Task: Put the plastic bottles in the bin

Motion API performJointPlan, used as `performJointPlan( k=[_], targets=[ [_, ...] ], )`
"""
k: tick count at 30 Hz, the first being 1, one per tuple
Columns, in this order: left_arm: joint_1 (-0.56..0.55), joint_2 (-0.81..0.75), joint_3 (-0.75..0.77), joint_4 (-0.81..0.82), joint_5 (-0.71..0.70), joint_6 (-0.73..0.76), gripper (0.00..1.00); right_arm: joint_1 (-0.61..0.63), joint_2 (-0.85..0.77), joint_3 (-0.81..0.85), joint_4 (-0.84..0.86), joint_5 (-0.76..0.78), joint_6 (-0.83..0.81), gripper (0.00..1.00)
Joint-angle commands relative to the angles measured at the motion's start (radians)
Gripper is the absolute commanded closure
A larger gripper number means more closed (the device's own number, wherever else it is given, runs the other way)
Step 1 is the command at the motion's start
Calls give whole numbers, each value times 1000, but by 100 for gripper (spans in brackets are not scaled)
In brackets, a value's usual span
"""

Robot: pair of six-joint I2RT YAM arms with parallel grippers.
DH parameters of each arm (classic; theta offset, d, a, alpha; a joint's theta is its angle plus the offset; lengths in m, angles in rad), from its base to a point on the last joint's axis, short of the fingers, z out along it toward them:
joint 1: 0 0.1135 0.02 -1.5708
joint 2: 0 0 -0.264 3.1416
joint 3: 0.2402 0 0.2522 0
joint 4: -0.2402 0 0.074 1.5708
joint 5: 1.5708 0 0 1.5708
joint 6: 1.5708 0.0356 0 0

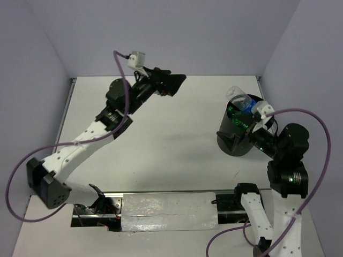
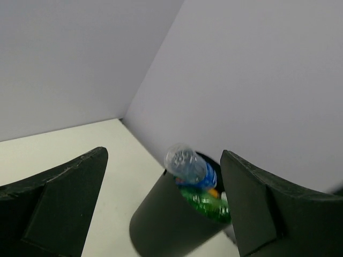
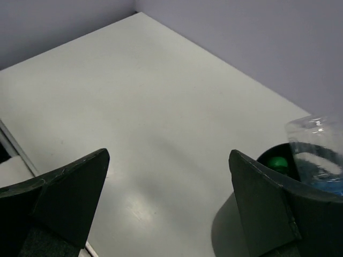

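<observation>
Clear bottle (image 1: pixel 239 99) stuck out of bin (image 2: pixel 161 225) at right of frame, green bottle (image 2: pixel 206 202) lay inside, left gripper (image 1: pixel 174 84) at upper centre and right gripper (image 3: pixel 169 153) beside bin both gaped empty.

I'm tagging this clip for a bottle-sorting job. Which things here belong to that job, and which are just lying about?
Part of the job:
- bin
- clear bottle with a blue label, poking out of the bin's top
- green bottle, inside the bin

Just there:
- white sheet at the table's near edge
- purple cables running along the arms
</observation>
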Motion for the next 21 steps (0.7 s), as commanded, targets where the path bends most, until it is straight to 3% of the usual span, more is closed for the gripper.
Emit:
performJointPlan(
  k=[1, 5, 10, 15, 21],
  targets=[
    [16, -199, -77, -98, 68, 103, 1, 5, 61, -66, 141, -73, 107, 0],
    [39, -385, -245, -205, 143, 182, 1, 10, 102, -129, 237, -55, 213, 0],
    [50, -609, -401, -308, 125, 264, 1, 13, 127, -158, 292, 31, 323, 0],
    [50, -708, -511, -415, 56, 344, 1, 14, 105, -212, 359, 94, 371, 0],
    [50, -732, -521, -607, 105, 414, 1, 8, 71, -247, 378, 181, 397, 0]
  ],
)
